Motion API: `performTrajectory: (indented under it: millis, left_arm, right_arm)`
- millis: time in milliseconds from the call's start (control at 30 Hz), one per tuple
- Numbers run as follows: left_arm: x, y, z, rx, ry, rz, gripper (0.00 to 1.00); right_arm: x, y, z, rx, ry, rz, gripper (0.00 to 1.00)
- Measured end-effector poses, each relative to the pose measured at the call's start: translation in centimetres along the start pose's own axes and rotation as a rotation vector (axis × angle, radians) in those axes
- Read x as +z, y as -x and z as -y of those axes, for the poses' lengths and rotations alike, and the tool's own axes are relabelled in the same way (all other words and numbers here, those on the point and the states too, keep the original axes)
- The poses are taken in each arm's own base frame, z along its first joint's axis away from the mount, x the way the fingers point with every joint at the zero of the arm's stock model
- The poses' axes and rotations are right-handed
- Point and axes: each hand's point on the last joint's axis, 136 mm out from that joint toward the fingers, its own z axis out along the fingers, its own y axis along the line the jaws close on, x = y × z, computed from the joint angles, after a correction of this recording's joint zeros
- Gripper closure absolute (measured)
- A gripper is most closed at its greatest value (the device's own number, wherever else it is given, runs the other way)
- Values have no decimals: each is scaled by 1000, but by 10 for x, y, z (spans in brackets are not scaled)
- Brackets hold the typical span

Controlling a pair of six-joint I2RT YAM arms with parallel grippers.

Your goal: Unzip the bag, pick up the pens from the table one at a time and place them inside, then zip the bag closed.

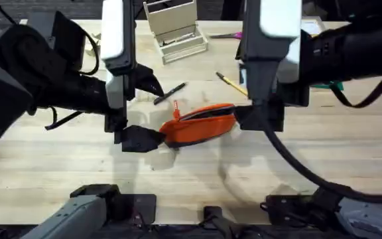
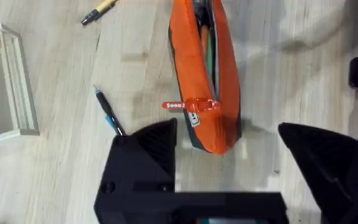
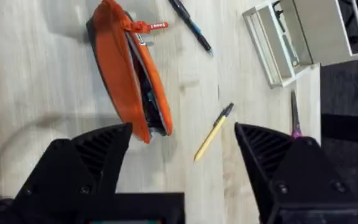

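Observation:
The orange bag lies on the table at the middle, its zipper parted and the dark inside showing. The zipper pull with its orange tag sits near the bag's left end. My left gripper hovers open at that end, its fingers on either side of the tip and holding nothing. Open too, my right gripper hangs at the bag's right end. The black pen lies just behind the bag. The yellow pen lies behind it to the right.
A white desk organizer stands at the back centre. Purple-handled scissors lie to its right. Both arms crowd the middle of the table; bare wood runs along the front.

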Motion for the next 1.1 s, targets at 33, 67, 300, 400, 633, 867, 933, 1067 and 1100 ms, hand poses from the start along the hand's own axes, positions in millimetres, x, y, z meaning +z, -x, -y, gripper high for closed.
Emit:
performTrajectory:
  millis: [33,67,300,400,633,867,933,1067,1100]
  left_arm:
    - [0,0,0,0,0,0,6]
    - [0,0,0,0,0,0,6]
    - [0,0,-1,2,2,0,6]
    - [0,0,-1,4,4,0,6]
    - [0,1,-5,17,16,2,6]
    - [0,1,-5,18,18,3,6]
    - [0,1,-5,18,18,3,6]
    - [0,1,-5,18,18,3,6]
    - [0,1,-5,18,18,3,6]
  right_arm:
    - [0,0,0,-4,0,0,4]
    - [0,0,0,-9,0,-1,4]
    - [0,0,0,-32,1,-1,668]
    - [0,0,0,-33,1,-1,940]
    - [0,4,-4,-37,22,24,970]
    - [4,7,-14,-29,84,42,970]
    - [10,6,-16,-23,108,36,970]
    - [23,5,-19,-13,155,26,970]
    - [26,5,-20,-10,167,23,970]
